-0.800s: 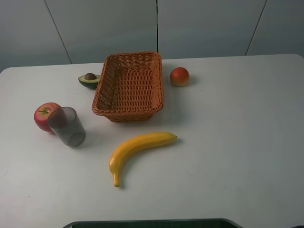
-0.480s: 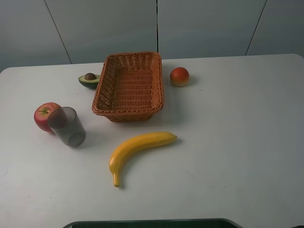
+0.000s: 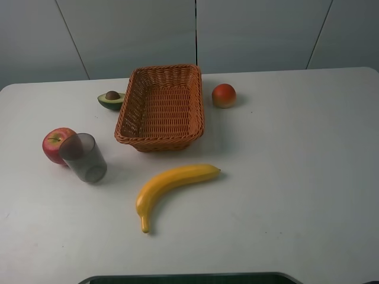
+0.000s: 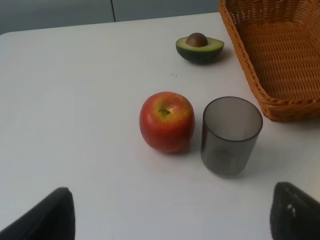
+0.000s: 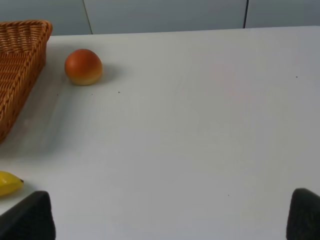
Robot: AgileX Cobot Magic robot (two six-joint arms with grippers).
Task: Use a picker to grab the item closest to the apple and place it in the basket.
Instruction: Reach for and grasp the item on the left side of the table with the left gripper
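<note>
Two tools, neither in the high view. Left tool (image 4: 172, 220): only its dark fingertips (image 4: 50, 215) show, at opp. sides of the wrist view, so it's spread wide. Right tool (image 5: 165, 220): same, tips far apart, wide, over bare counter (image 3: 296, 177).

Cup (image 3: 86, 157): grey, see-through, upright w/ mouth up, near the counter's left edge. It stands just beside the apple (image 3: 56, 144), on the side away from that edge. Left wrist view shows a slim gap btwn them, so not touching. Of all items it's the closest to the apple.

Basket (image 3: 160, 142): orange wicker, approx. mid-counter toward the far edge, only a small gap from the cup.

Avocado half (image 3: 111, 99): cut side up w/ pit showing, just beside the basket's far-left corner. Can't tell if it touches.

Orange-red round fruit (image 3: 224, 95): other side of the basket, apart from it, near the far edge.

Banana (image 3: 174, 183): lies flat btwn the basket and the front edge, clear of both, stem end toward the front edge.
</note>
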